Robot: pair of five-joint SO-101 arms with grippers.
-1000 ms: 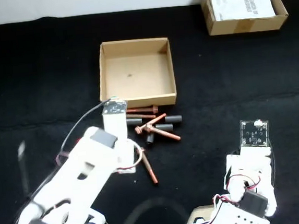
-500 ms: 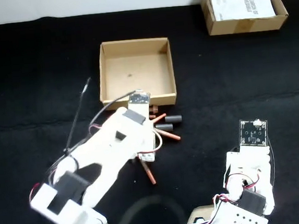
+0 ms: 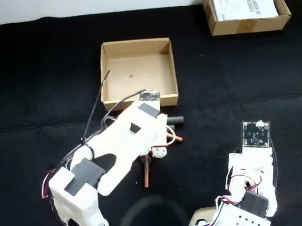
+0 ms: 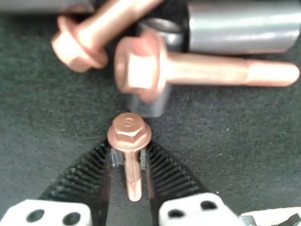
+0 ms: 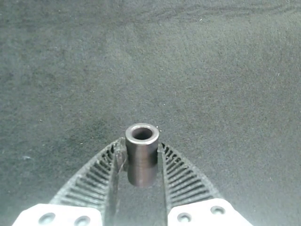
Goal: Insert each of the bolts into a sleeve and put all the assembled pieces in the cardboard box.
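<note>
My left tool [image 4: 130, 159] is narrowed onto the held bolt [image 4: 129, 134]. Its ribbed pads [image 4: 96, 165] clamp the shank right under the hex head, and the head points away from the wrist. Whether that bolt is clear of the surface [image 3: 44, 101] I cannot tell.

Just past the head sits the pile. Two loose bolts [image 4: 188, 73] [image 4: 87, 40] cross over a short sleeve [image 4: 149, 101], and a long sleeve [image 4: 240, 33] lies beside them.

In the high view the left arm [image 3: 119, 145] lies over that pile, just in front of the box's [image 3: 103, 75] near wall. One end of a grey sleeve [image 3: 176, 120] pokes out from under the arm, close to the box's near right corner. The held bolt [image 3: 146, 174] is farther out from that near wall, towards the arm bases.

My right tool [image 5: 141, 157] is narrowed onto the held sleeve [image 5: 141, 150]. It grips the sleeve by its sides, with the open bore facing the wrist camera, over bare dark surface. The right arm [image 3: 253, 165] sits well apart from the box, out beyond its near right corner.

A far box [image 3: 246, 26] holding a printed sheet stands beyond the box's far right corner.
</note>
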